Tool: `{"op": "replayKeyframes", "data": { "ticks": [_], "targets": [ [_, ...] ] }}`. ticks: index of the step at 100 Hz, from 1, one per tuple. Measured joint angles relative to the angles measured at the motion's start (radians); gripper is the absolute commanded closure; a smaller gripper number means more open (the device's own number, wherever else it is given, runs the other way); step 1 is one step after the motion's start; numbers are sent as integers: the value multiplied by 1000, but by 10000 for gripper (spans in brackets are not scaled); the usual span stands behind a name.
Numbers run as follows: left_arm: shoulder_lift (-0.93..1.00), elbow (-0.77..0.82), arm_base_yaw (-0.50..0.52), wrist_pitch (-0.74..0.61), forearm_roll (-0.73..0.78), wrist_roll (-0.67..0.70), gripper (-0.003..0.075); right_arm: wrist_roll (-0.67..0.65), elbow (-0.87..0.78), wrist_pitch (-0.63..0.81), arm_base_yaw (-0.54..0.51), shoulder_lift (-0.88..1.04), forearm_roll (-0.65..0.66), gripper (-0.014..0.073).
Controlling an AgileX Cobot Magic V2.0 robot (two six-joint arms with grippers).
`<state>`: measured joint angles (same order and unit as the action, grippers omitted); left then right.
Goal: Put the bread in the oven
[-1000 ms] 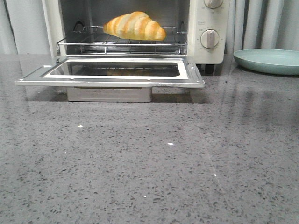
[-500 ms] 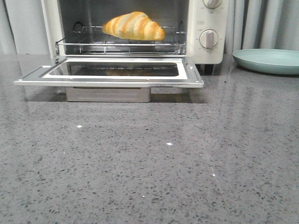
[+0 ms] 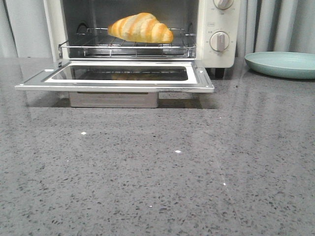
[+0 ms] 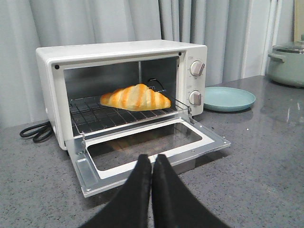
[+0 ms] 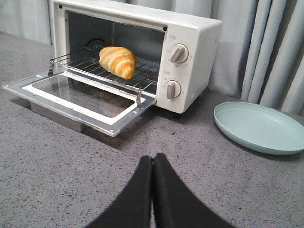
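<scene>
**A:** What sits closest to the cameras?

**B:** The two grippers. The left gripper (image 4: 151,164) has its black fingers pressed together with nothing between them, poised above the grey speckled counter (image 3: 157,177) just in front of the oven door. The right gripper (image 5: 152,164) looks the same: fingers closed against each other, empty, over bare counter and well short of the oven. Neither shows in the front view.

**A:** And past them?

**B:** The drop-down door (image 3: 115,78) of the oven (image 4: 118,52) lies fully open, roughly level, its glass window facing up. A metal tray edge shows under it in the front view.

**A:** Where is the bread?

**B:** The bread (image 3: 141,27) rests on the wire rack (image 3: 98,46) inside the oven cavity, lying lengthwise across the rack, toward the right half of the opening. Nothing touches it but the rack.

**A:** Anything beside the oven?

**B:** Two round knobs (image 5: 173,71) on its right panel. Further right, apart from the oven, a shallow teal plate (image 3: 283,64) sits on the counter. A black power cord (image 4: 35,132) coils at the oven's left side.

**A:** And furthest back?

**B:** Pale grey curtains (image 5: 275,52) hang behind everything, and the left wrist view catches a pale green lidded pot (image 4: 287,64) at the far right edge of the counter.
</scene>
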<state>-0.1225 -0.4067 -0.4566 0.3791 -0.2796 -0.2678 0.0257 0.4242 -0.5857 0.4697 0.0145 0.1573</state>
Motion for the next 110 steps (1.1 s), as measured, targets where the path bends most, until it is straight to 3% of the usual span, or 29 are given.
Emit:
{"op": "replayKeyframes", "data": {
  "ticks": [25, 40, 54, 67, 76, 87, 96, 110],
  "targets": [
    [0, 2, 3, 0, 2, 0, 741, 0, 0, 0, 0, 0, 0, 646],
    [5, 33, 20, -29, 96, -3, 741, -2, 0, 0, 0, 0, 0, 646],
    [37, 164, 134, -188, 169, 1, 741, -2, 0, 0, 0, 0, 0, 646],
    [85, 333, 278, -276, 210, 90, 741, -2, 0, 0, 0, 0, 0, 646],
    [120, 409, 352, -259, 240, 122, 741, -2, 0, 0, 0, 0, 0, 646],
    [124, 409, 410, -136, 244, 133, 741, -2, 0, 0, 0, 0, 0, 646],
    [124, 409, 437, -60, 244, 135, 741, -2, 0, 0, 0, 0, 0, 646],
    [124, 409, 454, -48, 244, 135, 741, -2, 0, 0, 0, 0, 0, 646]
  ]
}}
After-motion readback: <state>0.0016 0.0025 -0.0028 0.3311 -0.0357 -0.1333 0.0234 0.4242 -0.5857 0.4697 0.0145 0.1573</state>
